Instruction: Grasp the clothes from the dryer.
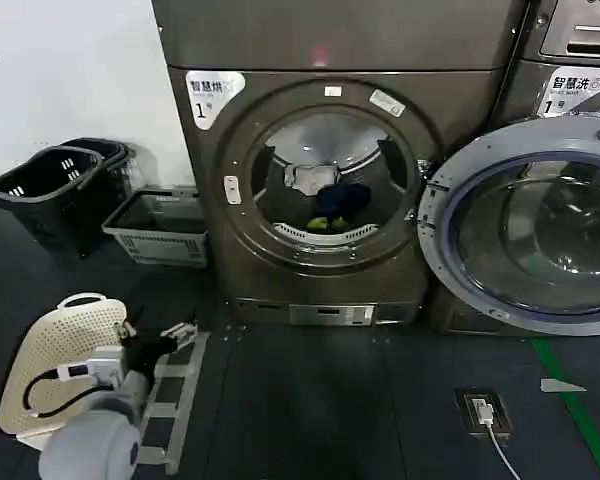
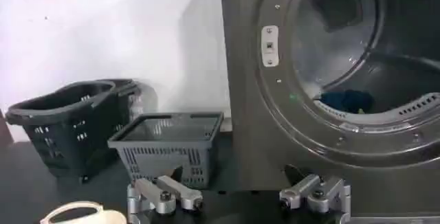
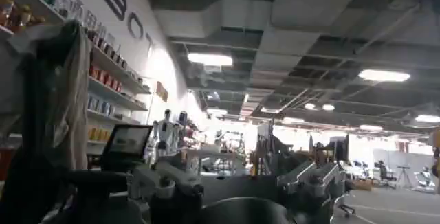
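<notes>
The left end effector (image 1: 185, 332) hovers low at lower left, fingers spread wide, empty. The clothes (image 1: 327, 195) lie inside the dryer (image 1: 310, 270). The right end effector (image 3: 237, 181) is open, gripping nothing.

Readable markings, as seen from the floor:

- Dryer (image 1: 310, 190), upper left corner of its front: white sticker (image 1: 213, 92) with three Chinese characters, 智慧烘, and below them a large "1" with a small mark after it, too small to read.
- Neighbouring machine (image 1: 570, 60), on the dryer's right side, upper front panel: a like white sticker (image 1: 576, 88) reading 智慧洗, with "1" and a small mark beneath.
- Dryer, small white tags at the top of the door ring (image 1: 332, 91) and to the upper right of the porthole (image 1: 387, 102): print too small to read.
- Far wall in the right wrist view: large dark lettering (image 3: 124, 4), partly cut off; shapes like "e", "B", "O" show, but no whole word can be read.
</notes>
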You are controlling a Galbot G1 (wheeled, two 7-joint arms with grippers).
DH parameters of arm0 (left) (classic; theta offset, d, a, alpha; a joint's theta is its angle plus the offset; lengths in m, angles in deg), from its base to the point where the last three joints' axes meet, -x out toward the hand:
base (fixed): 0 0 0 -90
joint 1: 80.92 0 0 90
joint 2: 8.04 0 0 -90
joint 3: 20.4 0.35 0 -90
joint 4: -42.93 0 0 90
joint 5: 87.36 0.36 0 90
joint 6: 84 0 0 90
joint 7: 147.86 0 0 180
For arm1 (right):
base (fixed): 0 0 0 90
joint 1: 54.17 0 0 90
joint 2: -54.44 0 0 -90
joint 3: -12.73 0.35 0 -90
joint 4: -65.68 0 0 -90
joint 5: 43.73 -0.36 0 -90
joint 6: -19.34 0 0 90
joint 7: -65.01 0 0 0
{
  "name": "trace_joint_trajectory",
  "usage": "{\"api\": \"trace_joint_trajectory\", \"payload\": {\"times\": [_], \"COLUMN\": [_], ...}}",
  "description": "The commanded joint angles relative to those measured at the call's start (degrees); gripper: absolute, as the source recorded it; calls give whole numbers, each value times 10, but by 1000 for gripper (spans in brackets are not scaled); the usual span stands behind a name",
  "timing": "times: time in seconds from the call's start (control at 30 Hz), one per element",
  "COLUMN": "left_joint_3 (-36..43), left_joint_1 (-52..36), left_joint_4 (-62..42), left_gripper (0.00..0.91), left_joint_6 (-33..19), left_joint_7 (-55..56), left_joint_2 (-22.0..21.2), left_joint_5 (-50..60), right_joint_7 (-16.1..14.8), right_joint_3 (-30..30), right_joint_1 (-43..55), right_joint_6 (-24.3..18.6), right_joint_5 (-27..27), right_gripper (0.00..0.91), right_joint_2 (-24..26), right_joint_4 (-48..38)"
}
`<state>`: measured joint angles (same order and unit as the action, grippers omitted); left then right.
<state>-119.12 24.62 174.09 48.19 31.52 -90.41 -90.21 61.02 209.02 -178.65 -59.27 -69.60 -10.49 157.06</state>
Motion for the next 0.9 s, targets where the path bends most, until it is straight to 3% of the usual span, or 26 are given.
{"api": "trace_joint_trajectory", "payload": {"times": [0.03,0.9], "left_joint_3": [0,6], "left_joint_1": [2,1], "left_joint_4": [1,4], "left_gripper": [907,907], "left_joint_6": [28,28], "left_joint_7": [0,0], "left_joint_2": [0,0], "left_joint_5": [1,-10], "right_joint_7": [4,11], "right_joint_3": [-1,4], "right_joint_1": [1,-1], "right_joint_6": [-5,0], "right_joint_5": [-3,-12], "right_gripper": [907,907], "right_joint_2": [0,-3], "right_joint_4": [-1,-2]}}
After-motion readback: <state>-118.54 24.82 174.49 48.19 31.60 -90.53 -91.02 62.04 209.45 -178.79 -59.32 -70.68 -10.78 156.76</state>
